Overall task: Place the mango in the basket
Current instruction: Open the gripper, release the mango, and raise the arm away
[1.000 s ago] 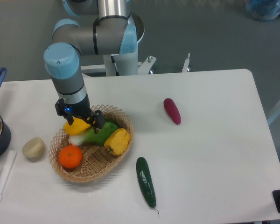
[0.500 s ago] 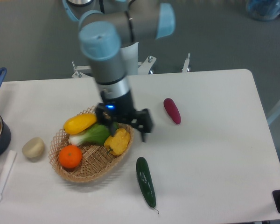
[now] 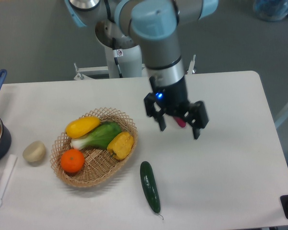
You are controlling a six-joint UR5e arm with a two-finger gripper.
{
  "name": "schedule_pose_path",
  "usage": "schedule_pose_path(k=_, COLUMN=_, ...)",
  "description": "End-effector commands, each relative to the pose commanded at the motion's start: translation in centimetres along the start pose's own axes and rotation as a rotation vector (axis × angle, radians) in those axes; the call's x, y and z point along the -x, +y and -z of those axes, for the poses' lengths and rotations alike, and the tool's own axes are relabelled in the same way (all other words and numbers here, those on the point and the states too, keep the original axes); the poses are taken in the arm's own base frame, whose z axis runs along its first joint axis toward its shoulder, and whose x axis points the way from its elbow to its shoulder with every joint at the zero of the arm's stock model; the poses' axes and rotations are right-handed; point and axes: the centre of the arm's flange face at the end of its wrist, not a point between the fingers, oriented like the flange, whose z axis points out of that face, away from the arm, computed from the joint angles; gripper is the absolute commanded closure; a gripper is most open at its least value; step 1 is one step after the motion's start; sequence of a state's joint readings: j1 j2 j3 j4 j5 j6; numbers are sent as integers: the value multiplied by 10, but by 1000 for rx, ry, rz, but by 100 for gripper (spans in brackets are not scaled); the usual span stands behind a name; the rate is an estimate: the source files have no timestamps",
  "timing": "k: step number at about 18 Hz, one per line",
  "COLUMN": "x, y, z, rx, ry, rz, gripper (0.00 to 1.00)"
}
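Yellow mango (image 3: 82, 126) lies in the basket (image 3: 127, 120); the spread-fingered, empty gripper (image 3: 179, 126) hides a purple vegetable.

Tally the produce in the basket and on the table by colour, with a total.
Yellow: 2, the mango and the bell pepper
Green: 2, the leafy vegetable and the cucumber
Orange: 1, the orange
Beige: 1, the potato
Purple: 1, partly hidden behind the hand
Total: 7

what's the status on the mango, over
Gripper open, empty, hanging over the table right of the basket. Mango lying in basket at its back-left rim. Nothing in the way.
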State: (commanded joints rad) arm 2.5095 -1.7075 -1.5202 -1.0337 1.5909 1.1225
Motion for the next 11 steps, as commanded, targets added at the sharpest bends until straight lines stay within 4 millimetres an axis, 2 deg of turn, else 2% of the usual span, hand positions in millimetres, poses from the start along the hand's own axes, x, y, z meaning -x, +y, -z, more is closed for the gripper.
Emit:
schedule_pose_path(k=4, x=0, y=24, z=25, rx=-11, ry=23, rz=-57, gripper=0)
schedule_pose_path(k=7, x=-5, y=39, z=33, rx=-28, ry=21, rz=-36, gripper=0)
schedule_pose_path(k=11, x=-1, y=47, z=47, rx=-58, ry=10, rz=-15, gripper=0)
